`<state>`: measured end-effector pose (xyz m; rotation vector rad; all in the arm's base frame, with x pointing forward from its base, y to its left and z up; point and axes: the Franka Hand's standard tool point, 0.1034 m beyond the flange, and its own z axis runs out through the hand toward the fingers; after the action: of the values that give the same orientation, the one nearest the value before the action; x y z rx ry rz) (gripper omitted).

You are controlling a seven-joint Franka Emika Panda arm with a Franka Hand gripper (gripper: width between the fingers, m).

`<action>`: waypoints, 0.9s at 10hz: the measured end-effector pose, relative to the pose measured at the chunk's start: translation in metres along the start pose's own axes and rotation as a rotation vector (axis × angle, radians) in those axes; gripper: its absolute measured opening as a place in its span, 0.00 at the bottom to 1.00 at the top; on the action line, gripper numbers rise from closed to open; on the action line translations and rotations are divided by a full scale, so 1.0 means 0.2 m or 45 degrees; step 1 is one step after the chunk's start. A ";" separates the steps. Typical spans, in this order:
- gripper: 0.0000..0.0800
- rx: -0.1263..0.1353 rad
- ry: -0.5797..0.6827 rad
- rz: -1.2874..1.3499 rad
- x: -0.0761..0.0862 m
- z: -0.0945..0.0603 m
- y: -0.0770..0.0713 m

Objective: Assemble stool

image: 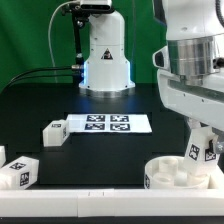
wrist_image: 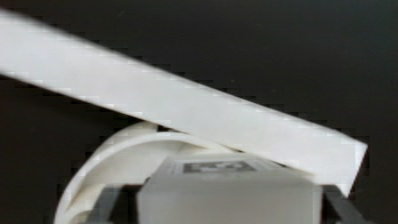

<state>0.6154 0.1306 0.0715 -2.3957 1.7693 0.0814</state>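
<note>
The small white plastic stool is seen in loose parts, each bearing black-and-white square tags. Its round, shallow, dish-like seat (image: pixel 172 172) is set at the lower right of the exterior view, on the black counter (image: pixel 120 160). One short blocky white leg (image: pixel 203 150) is held over the seat's right part, pinched between the jaws beneath the white robot arm (image: pixel 190 70). Whether its lower end touches the seat cannot be told. A second blocky white leg (image: pixel 53 131) lies at centre left, and a third (image: pixel 18 172) is placed at the lower left corner.

A long white border rail (image: pixel 90 200) runs along the lower edge of the frame, just in front of the seat and the third leg. The thin flat white marker board (image: pixel 108 124) lies at centre, just beside the second leg. Bare counter is left between the marker board and the seat, and between the third leg and the seat.

The two loose legs, the marker board, the arm's white base (image: pixel 105 55) and the green backdrop (image: pixel 30 40) are shown only by the exterior view. In the wrist view the held leg (wrist_image: pixel 217 180) is seen close up, its tag legible as a dark square, with the dark jaws pressed against its two sides. The seat's curved rim (wrist_image: pixel 111 165) is seen beside it. The rail (wrist_image: pixel 178 90) crosses beyond as a broad slanting white band.
</note>
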 end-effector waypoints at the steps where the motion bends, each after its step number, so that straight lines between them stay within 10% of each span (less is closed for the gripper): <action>1: 0.42 0.000 0.000 0.075 0.00 0.00 0.00; 6: 0.42 0.071 -0.085 0.647 0.03 -0.01 -0.02; 9: 0.72 0.081 -0.065 0.240 0.04 -0.04 -0.03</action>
<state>0.6227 0.1239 0.0783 -2.1590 1.9385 0.1064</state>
